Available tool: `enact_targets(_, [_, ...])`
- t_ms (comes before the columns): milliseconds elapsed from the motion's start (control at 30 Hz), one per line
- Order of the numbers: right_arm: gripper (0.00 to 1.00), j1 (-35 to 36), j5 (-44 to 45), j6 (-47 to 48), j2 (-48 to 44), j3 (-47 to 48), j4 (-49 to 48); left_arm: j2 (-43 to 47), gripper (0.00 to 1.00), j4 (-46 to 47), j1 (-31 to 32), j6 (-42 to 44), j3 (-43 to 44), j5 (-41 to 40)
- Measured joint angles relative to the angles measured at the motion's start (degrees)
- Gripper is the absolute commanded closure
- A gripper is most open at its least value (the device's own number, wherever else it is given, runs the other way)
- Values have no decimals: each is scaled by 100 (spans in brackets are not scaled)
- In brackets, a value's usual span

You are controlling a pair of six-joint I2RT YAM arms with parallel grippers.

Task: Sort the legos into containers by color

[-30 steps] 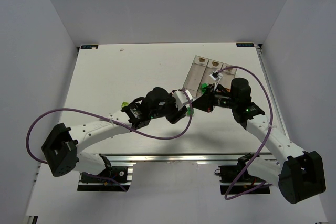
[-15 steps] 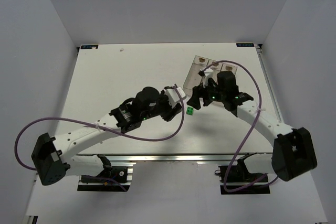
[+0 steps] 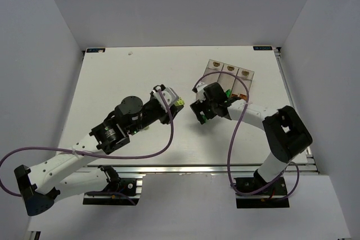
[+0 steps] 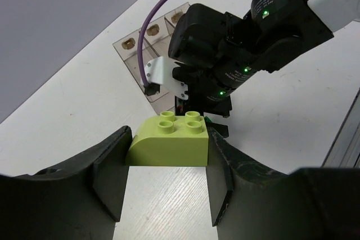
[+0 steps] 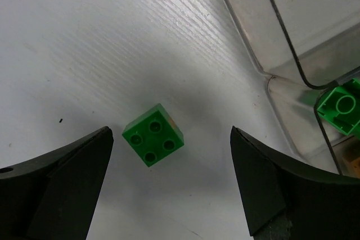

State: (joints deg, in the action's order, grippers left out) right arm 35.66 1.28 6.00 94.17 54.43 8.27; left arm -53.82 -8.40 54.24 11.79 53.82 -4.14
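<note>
A yellow-green lego [image 4: 169, 141] sits between the fingers of my left gripper [image 4: 169, 158], which is shut on it above the table; in the top view that gripper [image 3: 175, 104] is left of centre. My right gripper [image 5: 170, 144] is open wide, pointing down at the table, with a dark green lego [image 5: 153, 134] lying on the table between its fingers, touching neither. In the top view the right gripper [image 3: 201, 113] is just below the near end of the clear containers [image 3: 228, 74]. Another green lego [image 5: 339, 108] lies inside a container [image 5: 292, 37].
The right arm's wrist [image 4: 242, 54] fills the space just beyond the left gripper, with the containers [image 4: 152, 43] behind it. Purple cables loop over both arms. A trace of orange [image 5: 354, 164] shows at the right wrist view's edge, inside a container.
My right gripper went from shut to wide open and came down over the dark green lego. The left arm drew back to the left, still holding the yellow-green lego.
</note>
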Motion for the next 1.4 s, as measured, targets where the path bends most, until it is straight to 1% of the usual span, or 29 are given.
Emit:
enact_targets(100, [11,90,203,101,179,33,22,-46,91,-31,0,2,-33,2])
enact_targets(333, [18,144,262,214,385,138,92,-129,90,-66,-11,7,-68,4])
enact_targets(600, [24,133,85,214,385,140,210,-138,90,-63,-13,4,-74,7])
enact_targets(700, [28,120,-74,221,387,140,234,-146,90,-63,-13,7,-74,9])
enact_targets(1000, [50,81,-426,291,389,140,267,-157,90,-63,-17,4,-74,9])
enact_targets(1033, [54,72,-452,304,389,140,273,-157,91,-63,-17,7,-74,9])
enact_targets(1100, [59,68,-514,334,389,140,278,-157,90,-63,-17,4,-76,9])
enact_targets(1133, [66,66,-553,348,387,140,278,-157,91,-63,-17,4,-76,9])
enact_targets(1200, [71,44,-640,352,361,140,308,-157,91,-63,-17,4,-76,9])
enact_targets(1233, [76,39,-708,356,321,140,350,-157,91,-63,-17,4,-76,9])
enact_targets(1300, [82,17,-887,367,155,140,439,-157,91,-63,-17,4,-76,9])
enact_targets(1333, [87,-11,-1014,369,13,140,476,-157,91,-63,-17,4,-76,9])
enact_targets(1400, [88,-55,-1237,372,-323,138,501,-157,91,-63,-17,7,-76,9])
